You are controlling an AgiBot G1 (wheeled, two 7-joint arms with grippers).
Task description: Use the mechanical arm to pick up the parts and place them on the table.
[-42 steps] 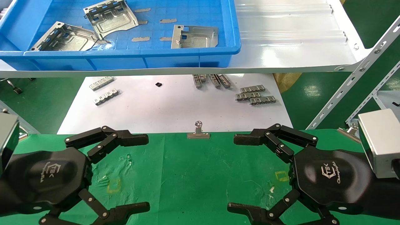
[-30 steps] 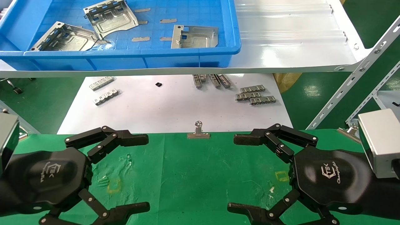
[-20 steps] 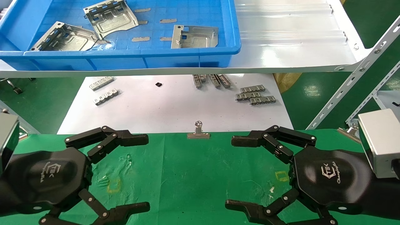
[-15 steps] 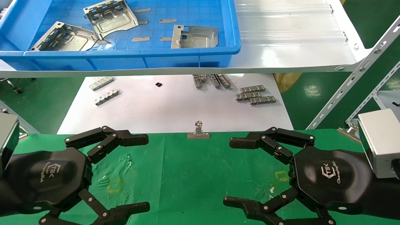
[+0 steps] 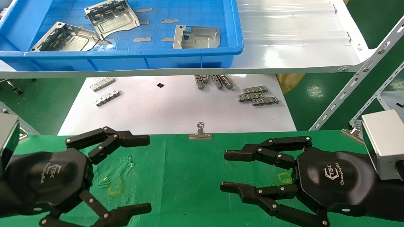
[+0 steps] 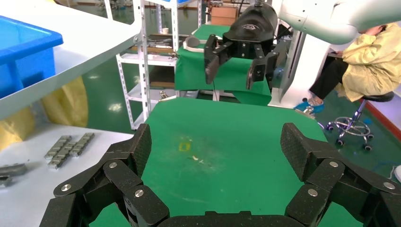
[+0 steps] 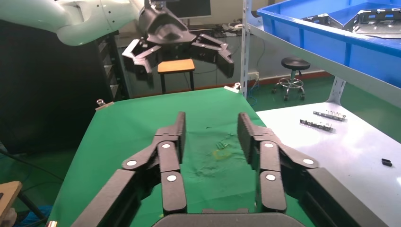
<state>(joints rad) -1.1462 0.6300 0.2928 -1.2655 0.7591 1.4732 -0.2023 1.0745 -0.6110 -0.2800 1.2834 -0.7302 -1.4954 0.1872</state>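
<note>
Head view. Left mechanical arm (image 5: 140,172): glossy black hexagonal palm over the near left of the table (image 5: 189,176), white logo reading "TEK" with a second line too small to read; fingers spread wide, nothing between them. Right mechanical arm (image 5: 225,171): same make and logo, over the near right of the table; fingers drawn partway in, a clear gap between the tips, holding nothing. Parts (image 5: 112,14): three silver plates lying in the blue tray (image 5: 189,53) on the white shelf board (image 5: 300,47), well apart from both grippers; two at the tray's left, a third (image 5: 196,37) toward its right. Below the shelf, a white sheet (image 5: 173,110) carries small grey toothed strips (image 5: 257,95) in loose groups. A silver binder clip (image 5: 200,131) sits on the table's far edge, between the two grippers. Faint yellow square outlines (image 5: 114,187) mark the cloth.

Left wrist view. Own fingers (image 6: 132,156) wide apart above the green cloth; the right arm's gripper (image 6: 240,64) appears farther off, fingers pointing level. Shown only here: a person in yellow (image 6: 364,66) seated in the background.

Right wrist view. Own fingers (image 7: 172,142) nearly parallel, gap open; the left arm's gripper (image 7: 177,54) hangs beyond. The tray rim (image 7: 331,35) and plate edges show above; no logo is legible here.
</note>
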